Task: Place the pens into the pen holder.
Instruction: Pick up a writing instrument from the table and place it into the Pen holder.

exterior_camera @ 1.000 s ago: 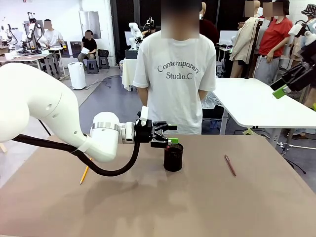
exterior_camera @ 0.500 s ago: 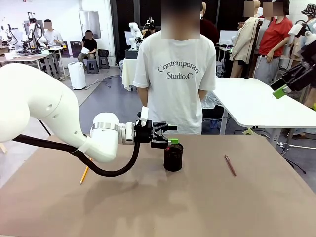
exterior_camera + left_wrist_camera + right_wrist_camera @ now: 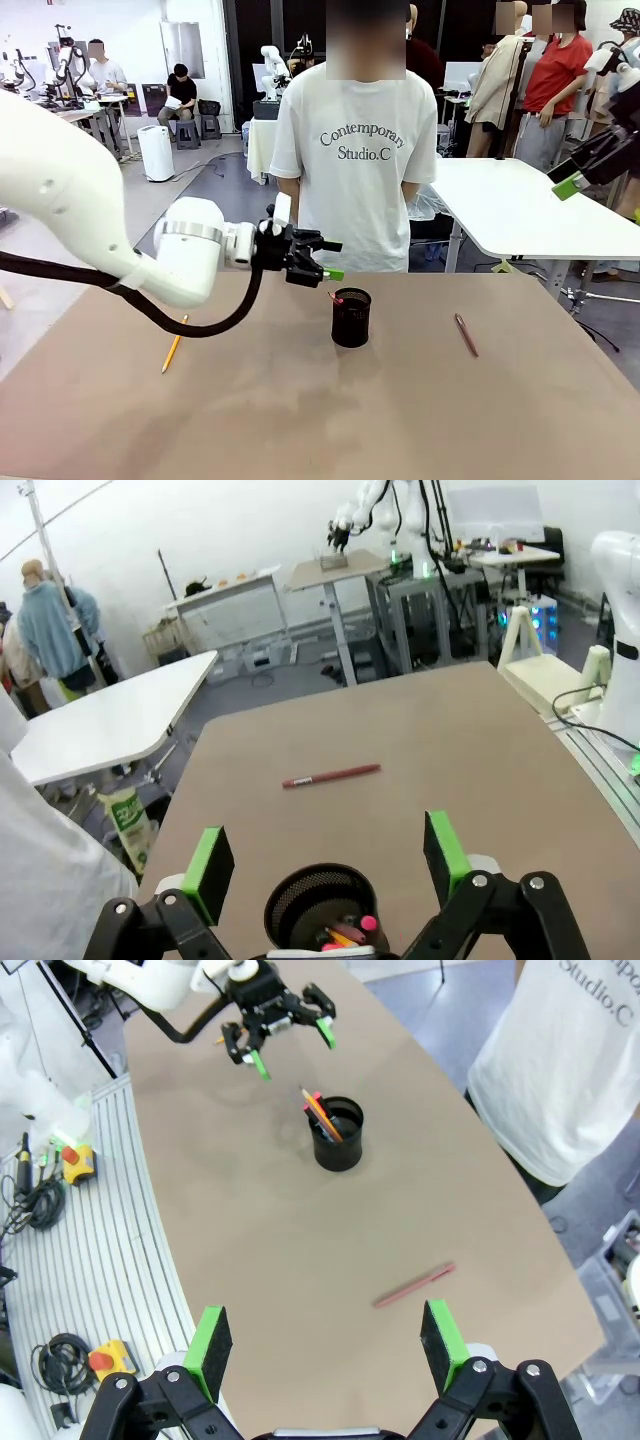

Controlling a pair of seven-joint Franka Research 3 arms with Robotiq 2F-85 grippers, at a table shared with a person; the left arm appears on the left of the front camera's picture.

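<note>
Left gripper (image 3: 332, 260) drawn back from pen holder (image 3: 351, 322), jaws spread wide, empty, a pen apparently released inside; maroon pen (image 3: 466, 335) not yet collected

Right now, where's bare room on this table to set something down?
The table is bare along its near side, between the yellow pencil and the maroon pen, and right of that pen. Also bare around the pen holder, near the open left gripper.
</note>
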